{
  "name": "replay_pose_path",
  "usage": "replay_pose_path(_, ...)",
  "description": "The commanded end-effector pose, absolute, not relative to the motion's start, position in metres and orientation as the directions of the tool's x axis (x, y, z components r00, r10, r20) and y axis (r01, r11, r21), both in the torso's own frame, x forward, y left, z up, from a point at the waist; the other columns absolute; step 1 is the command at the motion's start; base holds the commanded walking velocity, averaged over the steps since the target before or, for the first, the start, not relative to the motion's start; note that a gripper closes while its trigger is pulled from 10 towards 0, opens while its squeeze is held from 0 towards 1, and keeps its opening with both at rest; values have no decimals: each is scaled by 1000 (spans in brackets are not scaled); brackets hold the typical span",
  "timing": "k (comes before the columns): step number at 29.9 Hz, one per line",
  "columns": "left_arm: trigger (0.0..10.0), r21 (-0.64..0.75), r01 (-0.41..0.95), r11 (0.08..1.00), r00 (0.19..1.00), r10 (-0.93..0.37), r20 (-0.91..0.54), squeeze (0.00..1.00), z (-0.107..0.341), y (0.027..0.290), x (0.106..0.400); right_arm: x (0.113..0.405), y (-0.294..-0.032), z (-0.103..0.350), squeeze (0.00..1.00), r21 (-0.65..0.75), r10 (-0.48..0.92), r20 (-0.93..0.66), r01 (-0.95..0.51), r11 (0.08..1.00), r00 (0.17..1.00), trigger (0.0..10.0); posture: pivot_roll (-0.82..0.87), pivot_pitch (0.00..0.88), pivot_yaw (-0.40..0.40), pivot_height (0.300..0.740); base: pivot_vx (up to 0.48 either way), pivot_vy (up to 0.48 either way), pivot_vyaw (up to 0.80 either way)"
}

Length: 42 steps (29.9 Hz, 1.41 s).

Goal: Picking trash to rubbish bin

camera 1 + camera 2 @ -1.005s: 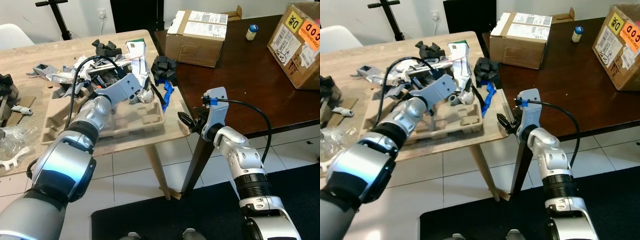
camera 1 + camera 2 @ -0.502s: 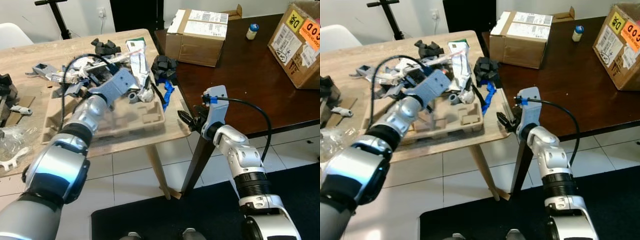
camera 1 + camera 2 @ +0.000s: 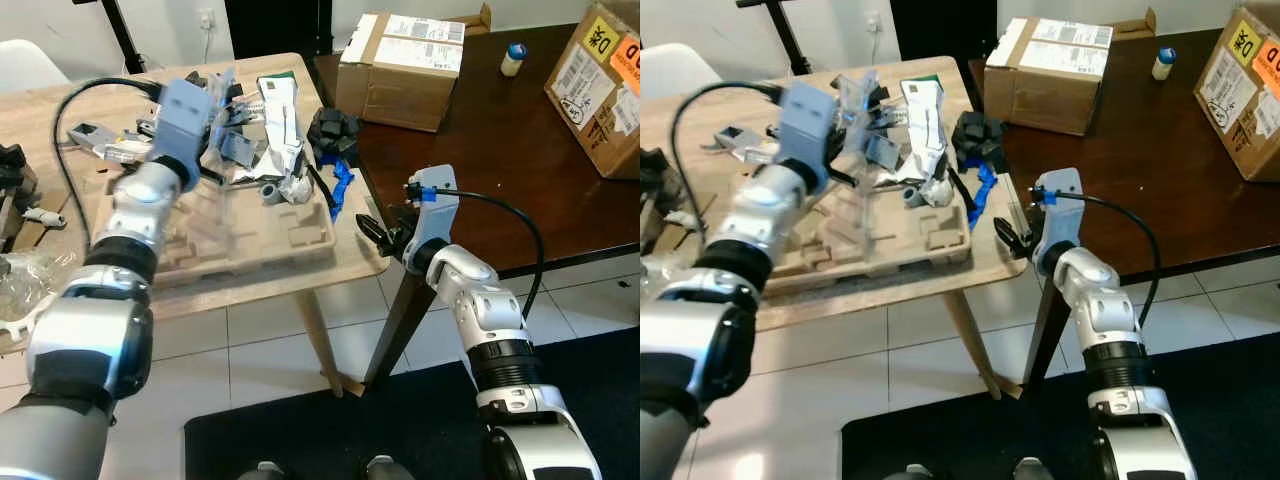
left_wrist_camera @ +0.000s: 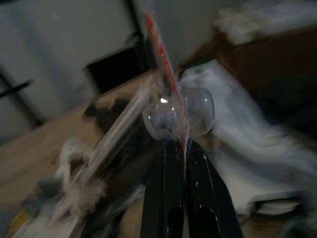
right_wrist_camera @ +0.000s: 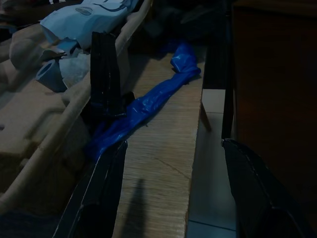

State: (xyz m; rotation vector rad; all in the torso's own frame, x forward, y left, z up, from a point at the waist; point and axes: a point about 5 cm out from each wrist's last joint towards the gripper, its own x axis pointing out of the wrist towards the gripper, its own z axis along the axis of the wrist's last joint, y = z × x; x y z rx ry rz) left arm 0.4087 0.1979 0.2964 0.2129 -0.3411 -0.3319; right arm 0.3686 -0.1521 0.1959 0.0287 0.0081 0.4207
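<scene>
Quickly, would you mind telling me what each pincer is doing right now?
Left pincer: shut on clear plastic packaging, held above the pulp tray.
Right pincer: open, at the table edge by the blue plastic strip.

two cardboard boxes (image 3: pixel 402 55) (image 3: pixel 600 80), one bottle (image 3: pixel 513 58)

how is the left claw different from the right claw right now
The left claw is raised over the light wooden table, shut on a clear plastic package. The right claw sits low at that table's near corner, open and empty, aimed at a blue wrapper. Both have long black fingers.
</scene>
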Motion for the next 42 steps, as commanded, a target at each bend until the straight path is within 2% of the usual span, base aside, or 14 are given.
replay_pose_path(1,0,210,367,906,864,-415,285,0,294,205,404,368,-152,192,0,44,409,-6,-409,912,912,10000,-97,220,97,740,0,0,0)
replay_pose_path(4,0,132,489,862,797,-503,334,0,302,213,396,368,-153,193,0,46,407,-3,-406,913,914,10000,-91,215,96,740,0,0,0)
replay_pose_path(8,0,98,506,857,790,-506,345,0,304,215,395,369,-153,193,0,46,406,-3,-406,913,914,10000,-91,214,96,740,0,0,0)
replay_pose_path(9,0,0,536,844,775,-492,397,0,312,224,392,369,-152,194,0,47,409,2,-408,912,913,10000,-86,205,92,740,0,0,0)
replay_pose_path(11,0,-79,580,811,756,-500,423,0,314,231,389,370,-151,195,0,49,411,7,-411,910,911,10000,-82,202,89,740,0,0,0)
replay_pose_path(23,0,-168,716,677,680,-622,388,0,293,242,369,368,-154,200,0,110,436,44,-438,892,899,10000,-66,169,70,740,0,0,0)
replay_pose_path(24,0,-235,769,595,638,-690,342,0,277,244,356,361,-155,205,0,191,501,101,-511,838,860,10000,-55,151,69,740,0,0,0)
replay_pose_path(25,0,-235,769,595,638,-690,342,0,277,244,356,361,-155,205,0,191,501,101,-511,838,860,10000,-55,151,69,740,0,0,0)
replay_pose_path(28,0,-324,813,485,579,-738,346,0,263,246,336,346,-151,210,0,260,614,182,-640,723,768,10000,-54,140,74,740,0,0,0)
replay_pose_path(33,0,-361,837,411,535,-753,382,0,260,246,323,336,-149,211,0,280,675,219,-708,648,704,10000,-50,139,74,740,0,0,0)
replay_pose_path(36,0,-406,861,306,472,-779,414,0,249,245,302,320,-144,211,0,308,742,271,-786,536,613,10000,-38,134,73,740,0,0,0)
replay_pose_path(37,0,-406,861,306,472,-779,414,0,249,245,302,320,-144,211,0,308,742,271,-786,536,613,10000,-38,134,73,740,0,0,0)
replay_pose_path(39,0,-451,859,241,443,-792,420,0,239,240,291,310,-141,210,0,335,788,293,-830,446,542,10000,-35,130,74,740,0,0,0)
replay_pose_path(42,0,-478,858,187,416,-799,434,0,233,235,285,304,-139,208,0,353,811,300,-848,395,502,10000,-32,127,75,740,0,0,0)
